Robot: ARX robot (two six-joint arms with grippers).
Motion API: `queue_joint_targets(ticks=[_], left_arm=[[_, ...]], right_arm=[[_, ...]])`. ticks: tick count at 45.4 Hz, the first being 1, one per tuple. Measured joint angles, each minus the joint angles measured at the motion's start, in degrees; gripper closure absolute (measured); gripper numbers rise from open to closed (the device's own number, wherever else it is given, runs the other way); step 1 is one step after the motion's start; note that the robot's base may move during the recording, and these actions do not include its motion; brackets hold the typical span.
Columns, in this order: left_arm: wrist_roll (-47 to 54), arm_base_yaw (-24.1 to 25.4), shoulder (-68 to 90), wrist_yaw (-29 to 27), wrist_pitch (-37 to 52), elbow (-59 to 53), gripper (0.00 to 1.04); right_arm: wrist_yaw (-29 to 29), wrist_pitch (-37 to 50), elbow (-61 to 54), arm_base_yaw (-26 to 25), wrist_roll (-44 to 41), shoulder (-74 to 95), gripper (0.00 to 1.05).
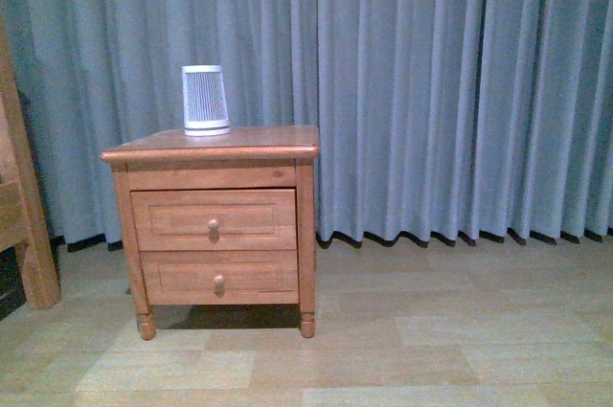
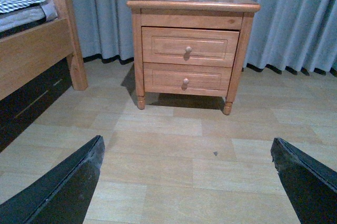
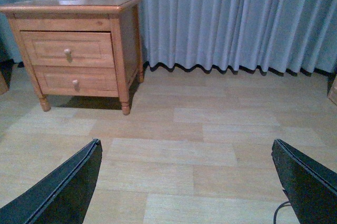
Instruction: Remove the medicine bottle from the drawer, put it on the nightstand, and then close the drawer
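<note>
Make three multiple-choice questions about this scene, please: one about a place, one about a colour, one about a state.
1. Where does the white ribbed device stand?
A. on the floor
B. on top of the nightstand
C. on the bed

2. What colour is the curtain?
A. red
B. grey-blue
C. yellow

3. How is the left pincer?
A. open and empty
B. shut on a knob
C. shut on a bottle

Answers:
1 B, the device stands on the wooden top.
2 B, the folds behind the nightstand are grey-blue.
3 A, its fingers stand wide apart, and only the floor shows between them.
</note>
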Motion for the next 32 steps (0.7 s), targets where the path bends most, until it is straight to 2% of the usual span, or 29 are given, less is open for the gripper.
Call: queue_joint_targets(ticks=[32], left_arm=[[0.00, 0.00, 0.00, 0.00, 0.00, 0.00, 0.07]], right_arm=[[0.00, 0.00, 0.00, 0.00, 0.00, 0.00, 0.07]])
